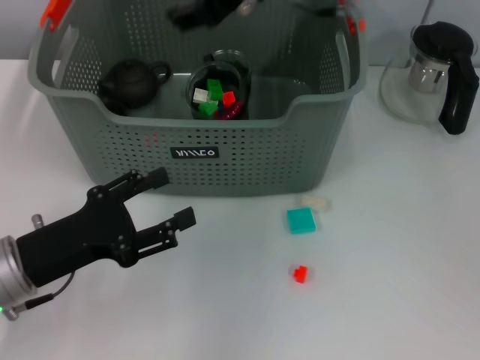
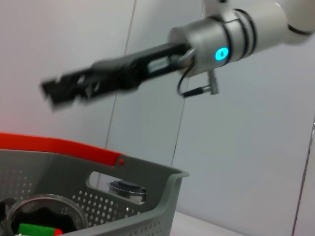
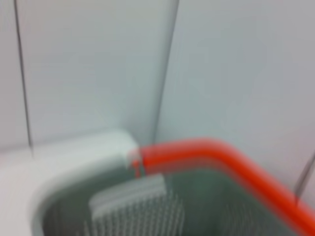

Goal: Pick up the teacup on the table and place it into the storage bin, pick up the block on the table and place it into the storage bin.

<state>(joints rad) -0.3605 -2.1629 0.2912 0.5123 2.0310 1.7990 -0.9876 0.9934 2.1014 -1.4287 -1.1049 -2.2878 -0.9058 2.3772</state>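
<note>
Teacup [image 1: 218, 88] in bin [image 1: 247, 154], beyond left pincer [image 1: 171, 199].

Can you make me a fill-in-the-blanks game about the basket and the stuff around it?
1. The black teapot sits inside the ____.
2. The small red block lies on the ____.
3. The square block near the basket's front is ____ in colour.
4. The left gripper hovers in ____ of the basket.

Missing words: basket; table; teal; front

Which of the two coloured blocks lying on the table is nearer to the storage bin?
The flat teal square block: it lies close to the grey perforated storage bin; the small red block lies farther out.
</note>
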